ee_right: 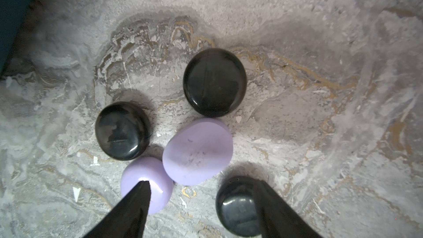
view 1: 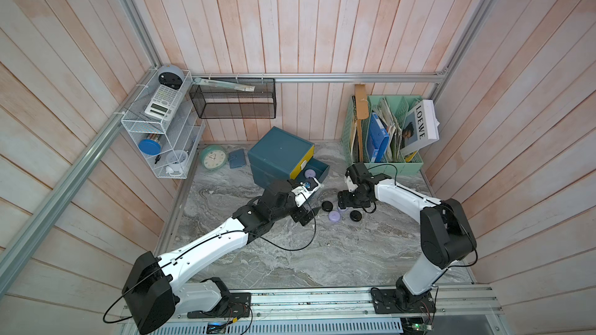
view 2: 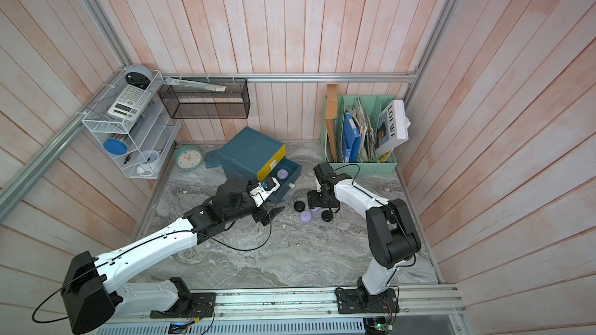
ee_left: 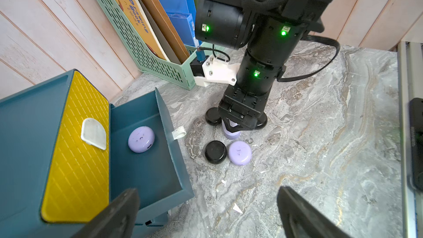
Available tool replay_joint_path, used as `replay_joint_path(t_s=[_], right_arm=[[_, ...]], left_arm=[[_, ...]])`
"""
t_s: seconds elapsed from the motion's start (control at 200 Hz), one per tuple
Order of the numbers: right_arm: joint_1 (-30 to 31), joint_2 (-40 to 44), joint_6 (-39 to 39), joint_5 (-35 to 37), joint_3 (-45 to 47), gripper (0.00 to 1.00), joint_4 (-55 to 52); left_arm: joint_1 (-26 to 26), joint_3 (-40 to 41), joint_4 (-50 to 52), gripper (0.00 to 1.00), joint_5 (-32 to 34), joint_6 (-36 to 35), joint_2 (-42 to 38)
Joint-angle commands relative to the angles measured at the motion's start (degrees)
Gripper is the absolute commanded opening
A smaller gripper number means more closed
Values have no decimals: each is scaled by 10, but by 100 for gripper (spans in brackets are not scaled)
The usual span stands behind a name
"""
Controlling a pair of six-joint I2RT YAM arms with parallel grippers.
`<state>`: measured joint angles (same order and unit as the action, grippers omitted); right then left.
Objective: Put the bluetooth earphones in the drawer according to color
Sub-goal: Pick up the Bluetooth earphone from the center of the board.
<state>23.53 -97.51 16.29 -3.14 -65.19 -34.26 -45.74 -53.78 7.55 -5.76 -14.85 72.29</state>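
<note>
Top views, both: a grey marble-patterned tabletop (view 1: 322,252) carries a dark teal plastic cabinet of two stacked drawers (view 1: 280,149) near the back wall. Its yellow top drawer (ee_left: 75,145) is closed and its teal lower drawer (ee_left: 164,115) is pulled open. My left pincer (ee_left: 207,192) hovers just beside that open drawer, jaws wide apart and empty. My right pincer (ee_right: 200,180) hangs low over a cluster of cases on the table near the drawer's front, jaws apart, clamped on nothing. One round lilac earphone case (ee_left: 140,138) lies flat inside the open drawer. Below my right pincer sit three glossy black round cases (ee_right: 215,82) (ee_right: 122,130) (ee_right: 238,207) and two lilac round cases (ee_right: 198,151) (ee_right: 135,172), the lilac pair touching.
</note>
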Motion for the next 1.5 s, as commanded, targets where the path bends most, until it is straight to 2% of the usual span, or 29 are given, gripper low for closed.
replay_joint_path(t_s=[0.0, 0.49, 0.995, 1.235, 1.49], right_arm=[[-3, -15, 5, -10, -1, 77, -11], [-3, -70, -8, -10, -26, 77, 7], [-2, -109, -11, 0, -51, 66, -9], [-2, -121, -19, 9, -66, 69, -14], [-2, -123, -16, 0, -66, 61, -15]], left_arm=[[-2, -2, 2, 100, -7, -4, 5], [-4, -9, 10, 100, 0, -4, 10], [-4, -9, 12, 100, 5, -5, 10], [-4, -11, 12, 100, 7, -5, 13], [-4, -12, 13, 100, 14, -4, 14]])
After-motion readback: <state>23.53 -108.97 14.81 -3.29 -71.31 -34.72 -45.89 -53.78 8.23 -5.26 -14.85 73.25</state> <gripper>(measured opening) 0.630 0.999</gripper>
